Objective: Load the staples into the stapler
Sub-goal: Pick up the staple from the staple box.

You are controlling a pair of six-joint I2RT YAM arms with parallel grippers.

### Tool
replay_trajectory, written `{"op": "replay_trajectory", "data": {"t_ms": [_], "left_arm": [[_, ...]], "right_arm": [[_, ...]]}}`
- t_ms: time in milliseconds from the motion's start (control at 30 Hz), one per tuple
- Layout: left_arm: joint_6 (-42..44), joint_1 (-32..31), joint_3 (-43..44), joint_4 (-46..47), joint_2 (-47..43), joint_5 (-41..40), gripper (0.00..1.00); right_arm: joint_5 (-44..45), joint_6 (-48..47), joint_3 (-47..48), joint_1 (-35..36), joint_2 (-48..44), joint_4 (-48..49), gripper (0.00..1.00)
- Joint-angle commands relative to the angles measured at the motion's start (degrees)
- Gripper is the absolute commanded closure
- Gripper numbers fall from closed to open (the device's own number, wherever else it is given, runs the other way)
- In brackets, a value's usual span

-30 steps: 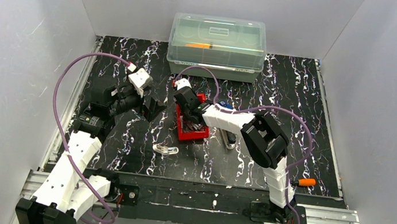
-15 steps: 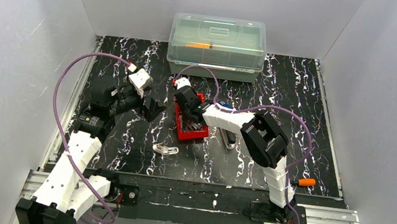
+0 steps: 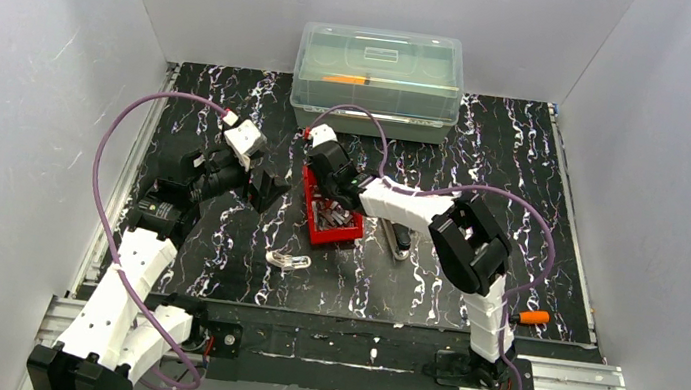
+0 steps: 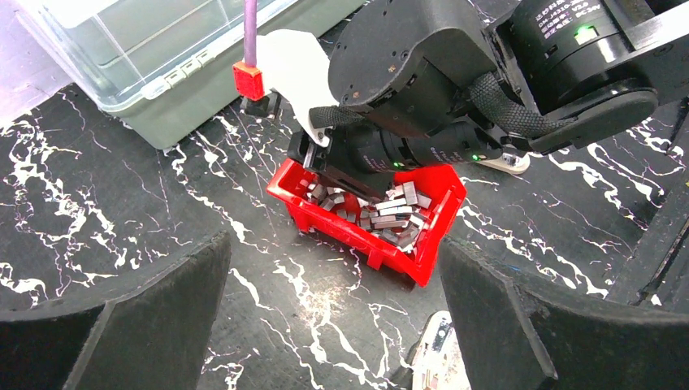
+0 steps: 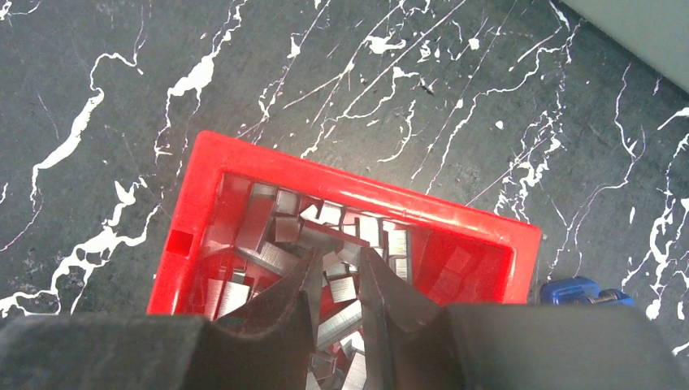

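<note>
Right gripper (image 5: 340, 262) is nose-down in the red bin (image 5: 357, 192), fingertips just above the heap of staples (image 5: 262, 221). Its jaws are only a sliver apart, and I honestly can't tell if a strip is pinched between them or if they're just empty (everything in there is the same shiny grey). All the staples I can spot are loose in that bin, which sits mid-table on the black marbled top (image 3: 525, 178), in front of the clear lidded box (image 3: 379, 68). Left gripper (image 4: 333, 248) hangs just beside the bin with its jaws spread wide, gripping nothing.
</note>
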Motion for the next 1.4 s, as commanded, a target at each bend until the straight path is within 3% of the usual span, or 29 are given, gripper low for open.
{"op": "replay_trajectory", "data": {"t_ms": [0, 900, 1067, 1367], "left_arm": [[0.44, 0.31, -0.46, -0.19, -0.80, 1.09, 0.02], [0.87, 0.31, -0.93, 0.59, -1.09, 0.61, 0.02], [0.92, 0.31, -0.99, 0.34, -1.09, 0.69, 0.02], [0.80, 0.31, -0.90, 0.58, -1.09, 1.10, 0.02]], "right_arm": [[-0.32, 0.50, 0.08, -0.22, -0.97, 1.71, 0.67], [-1.48, 2.21, -1.17, -0.13, 3.98, 2.90, 0.63], [-1.06, 2.21, -1.84, -0.13, 3.01, 3.53, 0.65], [-1.27, 1.41, -3.46, -0.13, -1.66, 5.25, 0.80]]}}
